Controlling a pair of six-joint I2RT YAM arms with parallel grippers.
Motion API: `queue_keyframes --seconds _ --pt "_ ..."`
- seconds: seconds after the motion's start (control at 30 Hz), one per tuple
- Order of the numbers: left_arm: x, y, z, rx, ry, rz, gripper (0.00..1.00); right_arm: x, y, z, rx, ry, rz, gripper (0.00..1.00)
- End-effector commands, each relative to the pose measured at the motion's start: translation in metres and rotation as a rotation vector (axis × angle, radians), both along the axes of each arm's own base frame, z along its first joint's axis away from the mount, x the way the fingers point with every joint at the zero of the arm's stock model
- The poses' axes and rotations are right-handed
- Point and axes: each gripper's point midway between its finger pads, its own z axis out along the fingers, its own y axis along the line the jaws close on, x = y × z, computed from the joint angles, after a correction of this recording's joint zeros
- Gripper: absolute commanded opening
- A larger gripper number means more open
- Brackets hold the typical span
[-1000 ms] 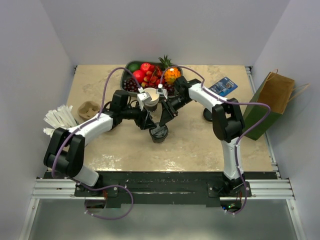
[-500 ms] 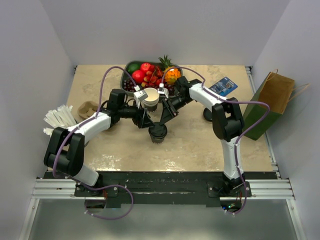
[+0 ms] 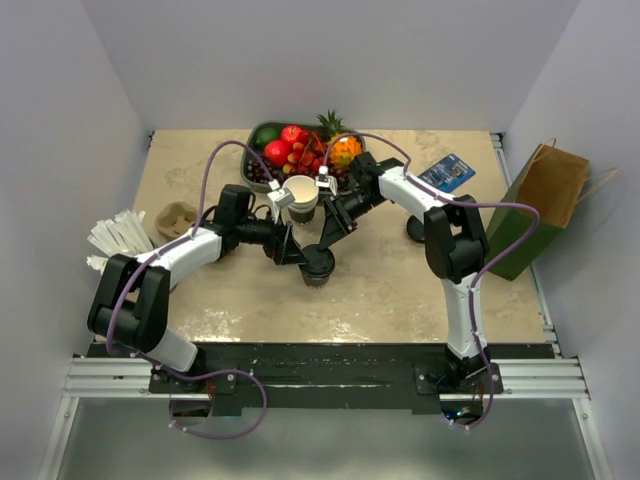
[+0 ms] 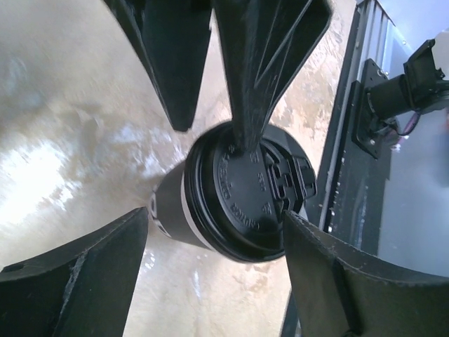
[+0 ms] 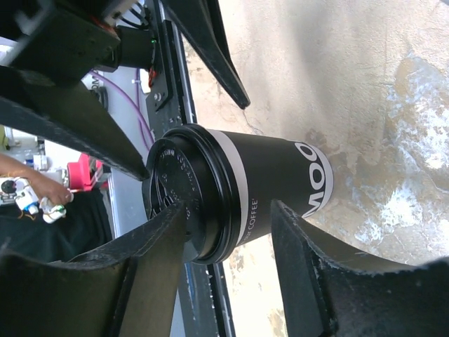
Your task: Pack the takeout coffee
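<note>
The takeout coffee point(image 3: 318, 266) stands upright on the counter point(image 3: 400, 290), about midway between the left and right edges and a little nearer the near edge than the far one. It is a dark cup with a pale band under its black lid point(image 4: 245, 193), and the lid is seated on it.

Both arms meet over it. The left gripper point(image 4: 215, 216) has its 2 fingers spread wide, 1 on each side of the cup, and I see no contact with it. The right gripper point(image 5: 228, 208) is spread too. In the left wrist view 1 of its fingers appears to rest its tip on the lid while the other hangs beside the cup, so nothing is pinched.

As for progress, I judge we are partway: the lid is on, but the cup is not gripped, not lifted and not in any container. What remains is to close 1 gripper on it, raise it level so nothing spills, carry it and set it down inside.

2 places look possible: the brown paper bag point(image 3: 545, 195) at the right edge, and the pulp cup carrier point(image 3: 177, 218) near the left edge. Both are well apart from the cup, and I cannot tell which is meant.
</note>
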Motion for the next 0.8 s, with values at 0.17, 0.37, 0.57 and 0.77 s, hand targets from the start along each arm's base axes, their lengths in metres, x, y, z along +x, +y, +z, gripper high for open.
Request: queue_keyframes --seconds 0.17,0.37,0.57,0.77 --pt "-0.01 0.001 0.004 -0.056 0.036 0.019 0.82 -0.006 -0.002 0.021 0.046 -0.039 0.024 0.62" --pt "-0.012 0.001 0.006 -0.079 0.05 0.013 0.82 -0.017 -0.004 0.024 0.071 -0.018 0.045 0.65" --pt "-0.013 -0.001 0.023 -0.118 0.03 -0.016 0.83 -0.023 -0.006 0.029 0.089 -0.015 0.059 0.66" --pt "-0.022 0.007 0.007 -0.091 0.1 0.016 0.79 -0.026 -0.009 0.027 0.078 -0.013 0.059 0.61"
